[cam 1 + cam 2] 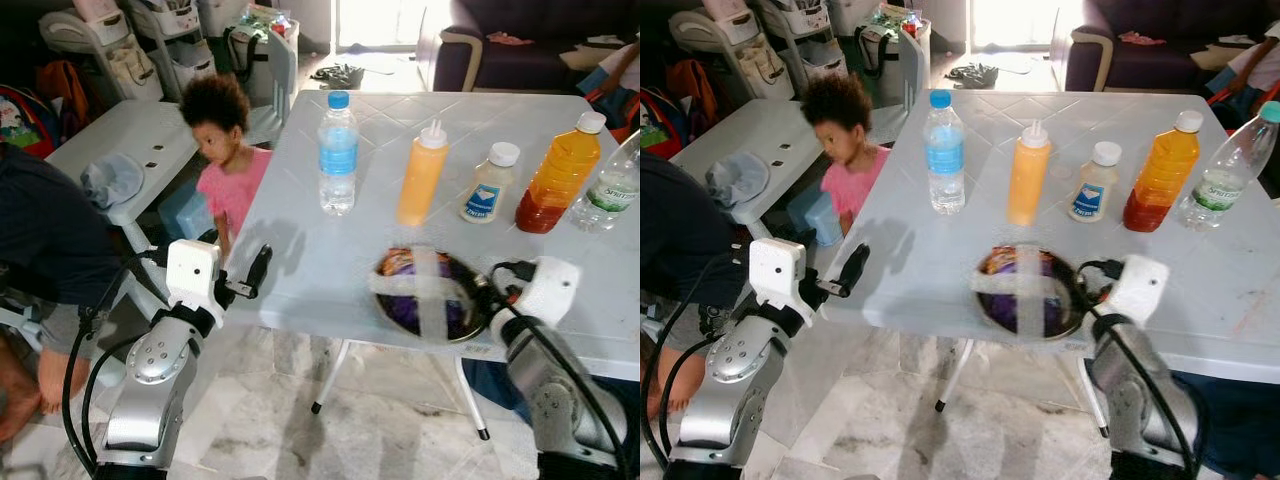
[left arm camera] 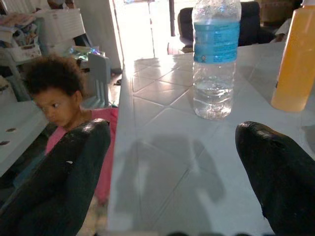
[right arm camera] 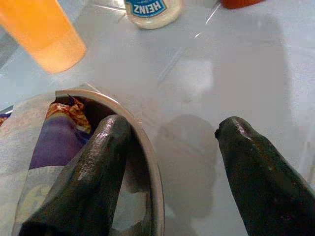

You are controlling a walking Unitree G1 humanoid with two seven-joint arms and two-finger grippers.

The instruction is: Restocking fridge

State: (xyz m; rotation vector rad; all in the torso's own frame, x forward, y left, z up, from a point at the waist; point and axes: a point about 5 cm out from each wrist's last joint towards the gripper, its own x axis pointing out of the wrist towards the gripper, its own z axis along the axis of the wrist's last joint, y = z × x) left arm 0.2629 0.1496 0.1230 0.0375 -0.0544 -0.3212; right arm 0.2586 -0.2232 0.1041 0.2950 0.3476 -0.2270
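Bottles crowd the table [image 1: 300, 270] behind the taped bowl [image 1: 430, 295], whose rim the spread right tool [image 3: 167, 147] straddles.

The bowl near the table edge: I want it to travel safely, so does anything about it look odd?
Yes. The bowl is closed only by two crossed strips of tape, not a lid, and it sits at the table's near edge. The right tool straddles its rim.

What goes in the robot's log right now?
right end effector: open, straddling rim of taped round bowl | left end effector: open, near clear water bottle
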